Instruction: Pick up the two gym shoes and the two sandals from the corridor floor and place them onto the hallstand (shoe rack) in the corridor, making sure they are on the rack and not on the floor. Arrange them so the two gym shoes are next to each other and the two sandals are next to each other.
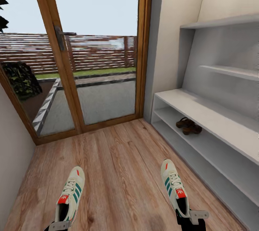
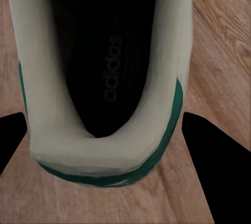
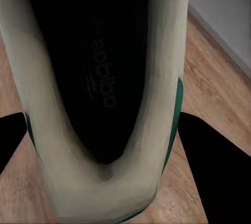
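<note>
Gripping one gym shoe each at the heel, both grippers face 12 o'clock; the hallstand (image 1: 201, 110) lies at 2 o'clock, nearer the right gripper (image 1: 189, 216).

Left gym shoe (image 1: 70, 196) held ahead of left gripper (image 1: 57, 226) | right gym shoe (image 1: 175, 189) ahead of right gripper (image 1: 192, 220) | sandals (image 1: 188, 126) seated on hallstand (image 1: 216, 116) shelf, ahead-right of right gripper

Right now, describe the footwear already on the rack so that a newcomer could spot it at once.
Find the white-grey hallstand along the right wall, beside the glass door. On its upper open shelf lie dark brown sandals, unlike the two white, green-striped gym shoes out over the floor.
</note>
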